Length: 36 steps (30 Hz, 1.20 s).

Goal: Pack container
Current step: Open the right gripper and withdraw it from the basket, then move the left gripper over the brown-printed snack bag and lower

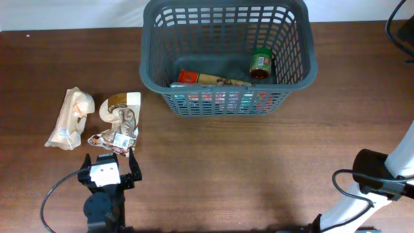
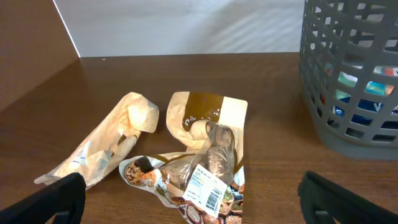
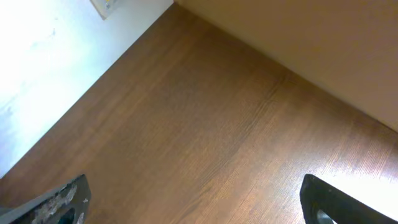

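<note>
Grey basket [image 1: 226, 102] stands at the 12 o'clock edge of the desk [image 1: 259, 168]; both pincers empty.
Left pincer [image 1: 110, 158], at 7 o'clock, has its jaws spread apart, just short of a clear printed packet [image 1: 116, 137]. A brown-and-cream pouch [image 1: 123, 103] and a pale bag [image 1: 70, 118] lie near 9 o'clock. Inside the basket are a green-lidded jar [image 1: 261, 65] and a long box [image 1: 210, 79]. Right pincer [image 3: 199, 208] is spread wide over bare desk.
</note>
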Each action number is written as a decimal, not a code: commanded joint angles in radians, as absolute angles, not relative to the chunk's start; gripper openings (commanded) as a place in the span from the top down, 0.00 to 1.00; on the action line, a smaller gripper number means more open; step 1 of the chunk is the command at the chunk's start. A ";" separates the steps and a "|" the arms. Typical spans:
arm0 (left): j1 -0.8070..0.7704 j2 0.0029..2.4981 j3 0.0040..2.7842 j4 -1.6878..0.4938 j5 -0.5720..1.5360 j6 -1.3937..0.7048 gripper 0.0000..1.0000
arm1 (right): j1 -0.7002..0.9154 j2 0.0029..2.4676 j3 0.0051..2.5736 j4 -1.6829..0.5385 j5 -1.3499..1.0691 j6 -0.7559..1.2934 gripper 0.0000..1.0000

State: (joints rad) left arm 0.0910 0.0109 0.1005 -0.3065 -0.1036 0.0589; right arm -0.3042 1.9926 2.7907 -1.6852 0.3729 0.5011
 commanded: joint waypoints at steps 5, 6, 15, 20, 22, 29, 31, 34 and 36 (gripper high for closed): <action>0.088 0.005 0.096 -0.304 -0.134 0.061 0.01 | -0.302 1.990 2.792 -1.688 0.367 0.514 0.01; 0.088 0.005 0.096 -0.299 -0.134 0.060 0.01 | -0.302 1.990 2.792 -1.688 0.367 0.514 0.01; 0.088 0.117 0.345 -0.340 -0.186 0.014 0.01 | -0.302 1.990 2.792 -1.688 0.367 0.514 0.01; 0.088 0.447 0.676 -0.550 -0.181 0.015 0.01 | -0.302 1.990 2.792 -1.688 0.367 0.514 0.01; 0.088 0.631 0.839 -0.655 -0.130 0.018 0.01 | -0.302 1.990 2.792 -1.688 0.367 0.514 0.01; 0.088 1.003 1.132 -0.786 -0.027 0.076 0.01 | -0.302 1.990 2.792 -1.688 0.367 0.514 0.01; 0.088 1.032 1.138 -0.782 0.047 0.076 0.01 | -0.302 1.990 2.792 -1.688 0.367 0.514 0.01; 0.088 1.054 1.138 -0.802 0.049 0.140 0.01 | -0.302 1.990 2.792 -1.688 0.367 0.514 0.01; 0.088 1.083 1.138 -0.828 0.043 0.251 0.01 | -0.302 1.990 2.792 -1.688 0.367 0.514 0.01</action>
